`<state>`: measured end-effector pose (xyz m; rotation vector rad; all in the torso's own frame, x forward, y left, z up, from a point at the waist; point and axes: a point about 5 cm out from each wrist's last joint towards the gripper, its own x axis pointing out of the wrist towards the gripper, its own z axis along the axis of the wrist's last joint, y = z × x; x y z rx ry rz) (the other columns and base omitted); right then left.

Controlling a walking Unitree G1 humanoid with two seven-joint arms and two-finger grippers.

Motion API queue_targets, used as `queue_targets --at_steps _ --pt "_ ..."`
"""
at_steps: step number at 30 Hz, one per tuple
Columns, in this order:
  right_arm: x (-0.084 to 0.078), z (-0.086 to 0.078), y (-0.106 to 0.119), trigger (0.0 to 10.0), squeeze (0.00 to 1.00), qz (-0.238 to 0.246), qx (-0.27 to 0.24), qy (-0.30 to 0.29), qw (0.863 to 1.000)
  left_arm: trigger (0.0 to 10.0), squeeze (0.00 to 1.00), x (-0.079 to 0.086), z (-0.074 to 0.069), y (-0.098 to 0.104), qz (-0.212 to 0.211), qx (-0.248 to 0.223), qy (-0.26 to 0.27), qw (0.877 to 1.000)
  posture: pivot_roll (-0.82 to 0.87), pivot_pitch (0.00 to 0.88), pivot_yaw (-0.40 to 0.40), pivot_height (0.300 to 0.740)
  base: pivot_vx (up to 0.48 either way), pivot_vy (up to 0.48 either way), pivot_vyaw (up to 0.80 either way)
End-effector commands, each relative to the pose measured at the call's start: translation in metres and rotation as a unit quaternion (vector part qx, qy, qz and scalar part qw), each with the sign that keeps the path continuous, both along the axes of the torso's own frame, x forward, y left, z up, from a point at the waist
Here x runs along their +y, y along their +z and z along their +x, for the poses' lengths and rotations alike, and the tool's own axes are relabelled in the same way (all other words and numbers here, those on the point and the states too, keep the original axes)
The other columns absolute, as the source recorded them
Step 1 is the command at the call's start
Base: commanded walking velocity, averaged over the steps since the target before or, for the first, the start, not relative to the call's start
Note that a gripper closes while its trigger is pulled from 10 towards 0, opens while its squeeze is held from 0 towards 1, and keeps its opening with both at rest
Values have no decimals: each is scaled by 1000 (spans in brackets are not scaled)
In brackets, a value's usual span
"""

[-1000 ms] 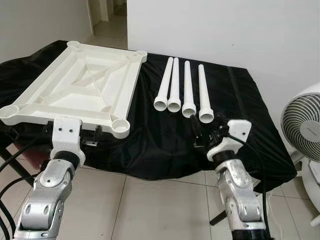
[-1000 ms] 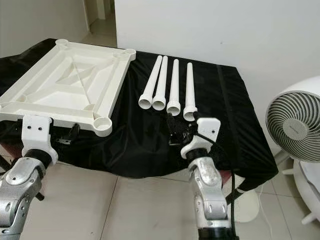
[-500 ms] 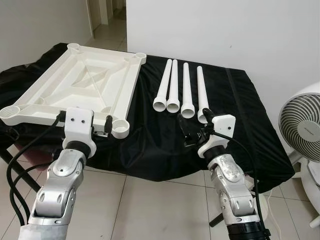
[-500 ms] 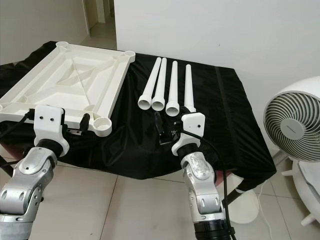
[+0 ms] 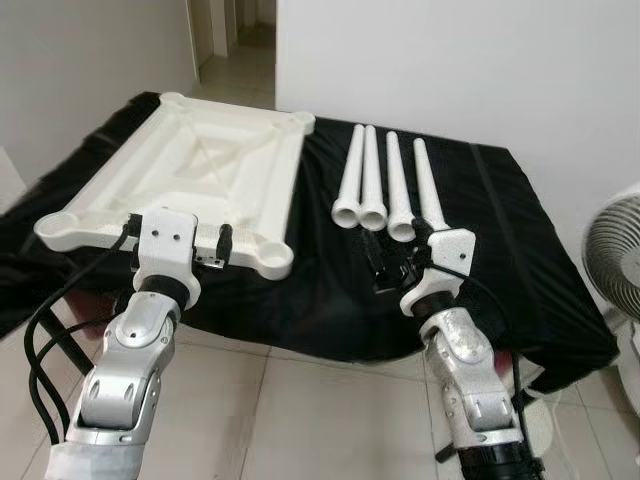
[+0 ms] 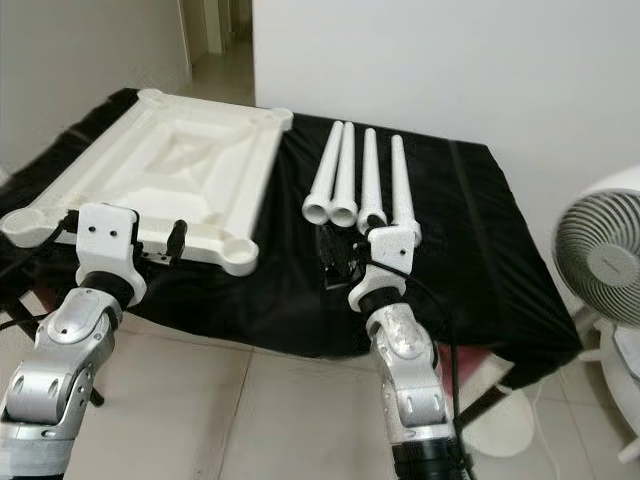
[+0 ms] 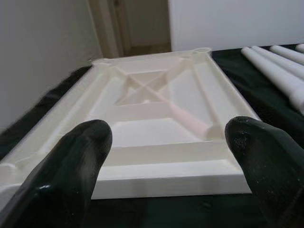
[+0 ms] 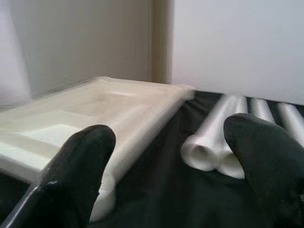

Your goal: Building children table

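The white plastic tabletop (image 5: 215, 170) lies upside down on the left half of the black-draped table, with round leg sockets at its corners. Four white table legs (image 5: 388, 185) lie side by side to its right, wide open ends toward me. My left gripper (image 7: 166, 156) is open and hovers just before the tabletop's near edge (image 7: 171, 178), holding nothing. My right gripper (image 8: 166, 161) is open too, well above the cloth just short of the leg ends (image 8: 209, 154), between the tabletop's near right corner and the legs.
A black cloth (image 5: 330, 300) covers the table and hangs over its front edge. A white standing fan (image 6: 600, 250) is close on the right. A white wall runs behind, a doorway (image 5: 235, 40) opens at the back left, and pale floor tiles lie below.
The view has shifted. My left gripper has risen slightly near the tabletop's near rim. My right gripper has moved forward and left toward the leg ends.
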<state>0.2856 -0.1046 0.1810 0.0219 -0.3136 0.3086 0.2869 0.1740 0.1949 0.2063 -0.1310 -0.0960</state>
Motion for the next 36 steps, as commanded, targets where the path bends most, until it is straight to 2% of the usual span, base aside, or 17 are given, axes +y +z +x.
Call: queue_targets --at_steps 1,10,17,29,36 --pt "-9 1 -2 10000 0 -5 2 -15 1000 10000 0 -3 0 0 -2 -7 11 1000 43 0 -62 740 0 412 0" --pt "-9 1 -2 10000 0 -4 1 -15 1000 10000 0 -4 0 2 15 -17 8 1000 46 0 -60 740 0 277 0" --pt "-8 2 -2 10000 0 -4 0 -12 1000 10000 0 -7 0 2 26 -23 -1 999 47 0 -63 740 0 -452 0" --pt "-6 2 -2 10000 0 -12 -5 -6 1000 10000 0 -6 1 -2 22 -5 1 1000 49 0 -62 740 0 0 0" --pt "-7 4 -3 10000 0 -4 3 -12 1000 10000 0 -9 2 5 19 -23 -17 999 48 0 -62 740 0 0 -59"
